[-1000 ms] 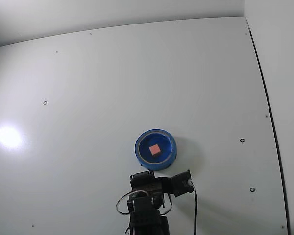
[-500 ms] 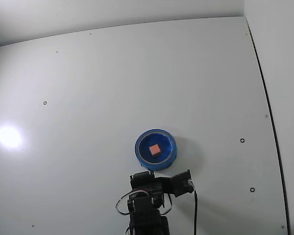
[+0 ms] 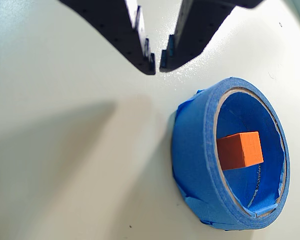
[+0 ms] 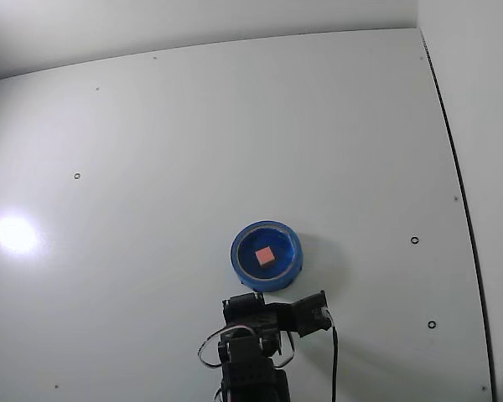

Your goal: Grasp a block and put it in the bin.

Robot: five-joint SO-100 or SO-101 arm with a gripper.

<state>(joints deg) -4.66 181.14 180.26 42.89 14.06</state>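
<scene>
Orange-pink block (image 3: 240, 150) sits inside the blue bin (image 3: 195, 150); the end effector (image 3: 157, 62) hangs beside it, clenched, empty.

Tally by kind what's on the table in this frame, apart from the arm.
Block: 1, lying inside the bin
Bin: 1
Total: 2
The gripper holds nothing, its tips nearly touching.
</scene>
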